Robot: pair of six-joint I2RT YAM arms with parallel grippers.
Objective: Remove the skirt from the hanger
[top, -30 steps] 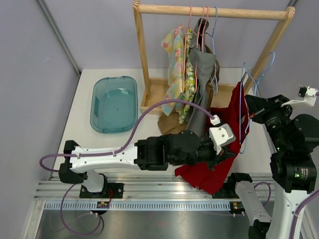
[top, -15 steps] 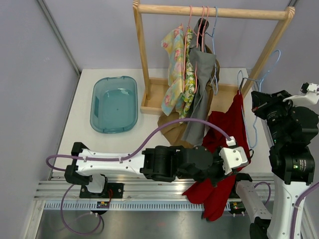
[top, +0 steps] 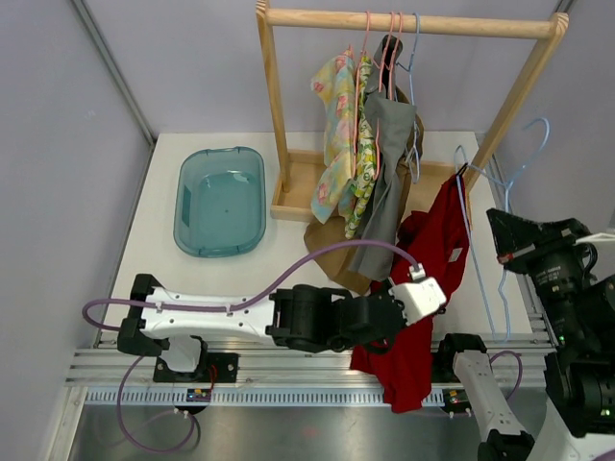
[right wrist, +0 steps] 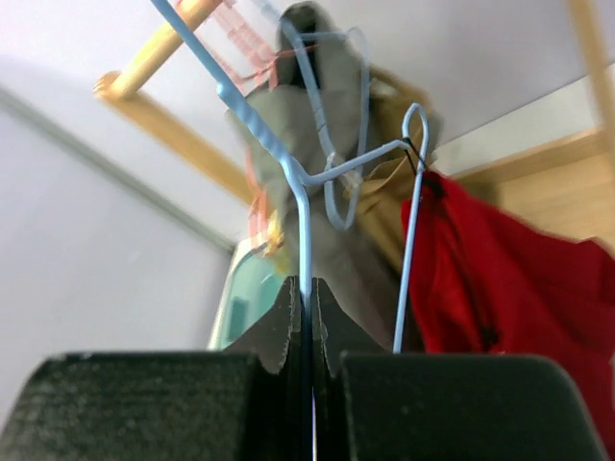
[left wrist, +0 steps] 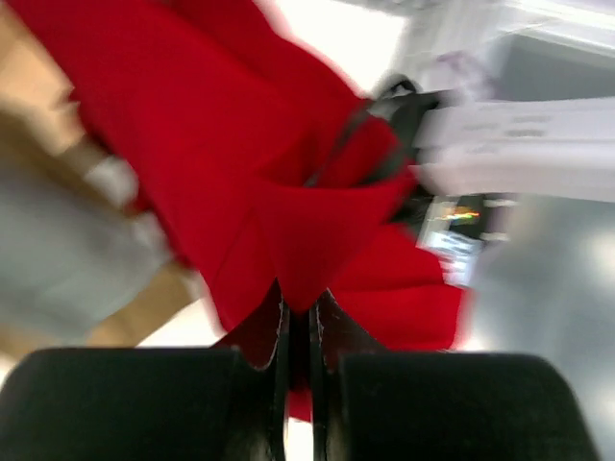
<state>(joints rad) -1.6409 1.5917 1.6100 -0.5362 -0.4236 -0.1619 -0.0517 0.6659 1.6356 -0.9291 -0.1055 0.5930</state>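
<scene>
The red skirt (top: 428, 279) hangs by one corner from a light blue wire hanger (top: 480, 240) at the right of the table, and its lower end drops past the front edge. My left gripper (top: 384, 322) is shut on a fold of the red skirt (left wrist: 307, 221) near the front edge. My right gripper (top: 502, 250) is shut on the blue hanger (right wrist: 298, 202), held above the table at the right. In the right wrist view the skirt (right wrist: 509, 279) hangs from the hanger's clip end.
A wooden rack (top: 404, 19) at the back holds several garments on hangers: a floral one (top: 341, 134) and a grey one (top: 384, 173). A tan garment (top: 332, 245) hangs behind the grey one. A teal tub (top: 221, 200) sits at the left.
My right gripper has carried the hanger right and towards the front. My left gripper has shifted with the skirt along the front edge, and the skirt now hangs stretched, lower end over the edge.
</scene>
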